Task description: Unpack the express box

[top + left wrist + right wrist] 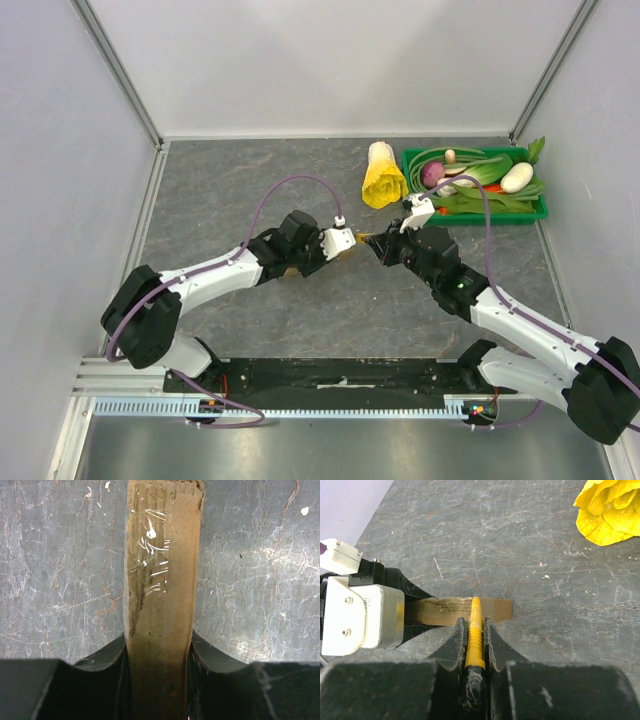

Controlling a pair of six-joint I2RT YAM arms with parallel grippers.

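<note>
Express box (pixel 162 570), brown cardboard: clamped in left claw (pixel 158 640). Right claw (pixel 475 626) clenched on yellow ribbed tool (pixel 476 607), tip above box.

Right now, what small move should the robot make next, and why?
Probably draw the yellow tool along the taped edge of the express box. The left fingers clamp the box on edge, and the right fingers hold the tool's tip above it.
</note>
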